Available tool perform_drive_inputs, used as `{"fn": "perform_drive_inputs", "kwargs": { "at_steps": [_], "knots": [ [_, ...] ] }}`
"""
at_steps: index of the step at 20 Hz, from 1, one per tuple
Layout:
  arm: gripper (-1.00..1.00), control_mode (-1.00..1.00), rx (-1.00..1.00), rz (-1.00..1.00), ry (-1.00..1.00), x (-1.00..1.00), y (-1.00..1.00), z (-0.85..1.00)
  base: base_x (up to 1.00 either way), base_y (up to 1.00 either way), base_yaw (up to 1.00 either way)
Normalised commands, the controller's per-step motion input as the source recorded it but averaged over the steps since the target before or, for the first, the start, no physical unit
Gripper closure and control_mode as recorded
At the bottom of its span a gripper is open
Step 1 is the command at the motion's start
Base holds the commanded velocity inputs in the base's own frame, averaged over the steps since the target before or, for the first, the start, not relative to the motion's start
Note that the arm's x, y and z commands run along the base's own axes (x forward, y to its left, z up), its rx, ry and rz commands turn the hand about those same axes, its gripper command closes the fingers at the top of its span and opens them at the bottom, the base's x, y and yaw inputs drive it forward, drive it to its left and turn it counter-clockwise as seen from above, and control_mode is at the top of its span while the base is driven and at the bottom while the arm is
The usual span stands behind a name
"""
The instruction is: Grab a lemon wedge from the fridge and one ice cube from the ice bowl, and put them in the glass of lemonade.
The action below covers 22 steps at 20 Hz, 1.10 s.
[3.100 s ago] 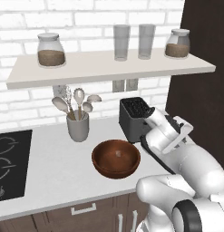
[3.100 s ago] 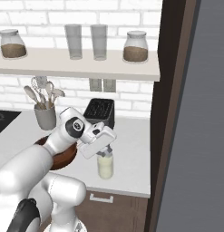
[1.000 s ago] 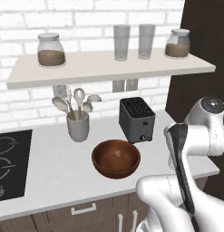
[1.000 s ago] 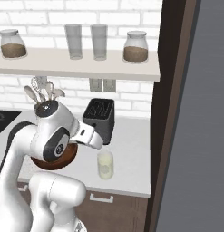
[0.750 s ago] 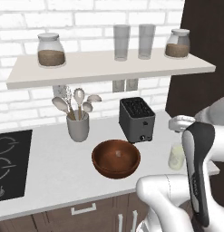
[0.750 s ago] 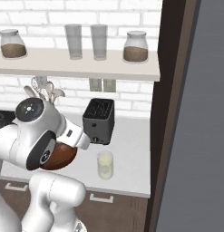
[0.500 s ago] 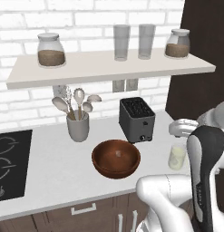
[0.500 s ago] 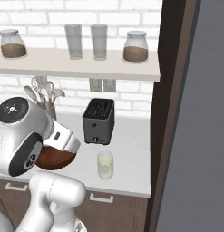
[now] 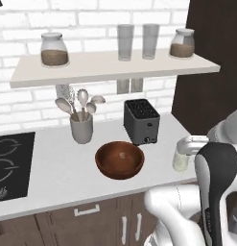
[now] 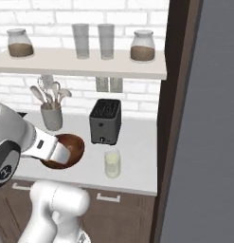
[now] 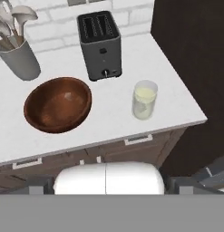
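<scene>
Taking the toaster [image 11: 99, 44] as the landmark and going left to right: the utensil cup [image 11: 19, 58] is standing well to the toaster's left, against the brick wall. The ice bowl [image 11: 57, 104] is sitting in front of the toaster and a little to its left, apart from it; something pale is glinting near the bowl's middle, too small to tell whether it is an ice cube. The glass of lemonade [image 11: 144, 99] is standing in front of the toaster and to its right, near the counter [image 11: 168, 97] edge, apart from both toaster and bowl. Further right of the toaster, past the counter's end, the dark tall panel is rising, and the fridge [image 10: 203, 142] is showing as a grey slab at the right edge of the right base view.

The gripper is empty, its jaws standing wide; the hand is raised and looking down over the counter from in front of the toaster, touching nothing.

No lemon wedge is lying anywhere on the counter, and an ice cube is showing inside the glass of lemonade. By that, the ice cube seems delivered but not the lemon wedge, and the step in hand looks like pulling back to go for the wedge. The next move probably calls for turning right of the toaster toward the fridge.
</scene>
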Motion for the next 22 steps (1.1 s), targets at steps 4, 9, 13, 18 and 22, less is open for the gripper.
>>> {"fn": "perform_drive_inputs", "kwargs": {
  "at_steps": [4,9,13,18,22],
  "knots": [
    [-1.00,1.00,0.00,0.00,0.00,0.00,0.00,0.00,-1.00,-0.08,0.02],
    [-1.00,1.00,0.00,0.00,0.00,0.00,0.00,0.00,-0.83,-0.52,0.02],
    [-1.00,1.00,0.00,0.00,0.00,0.00,0.00,0.00,-0.27,-1.00,0.00],
    [-1.00,1.00,0.00,0.00,0.00,0.00,0.00,0.00,-0.08,-1.00,0.00],
    [-1.00,1.00,0.00,0.00,0.00,0.00,0.00,0.00,-0.07,-1.00,0.00]
  ]
}}
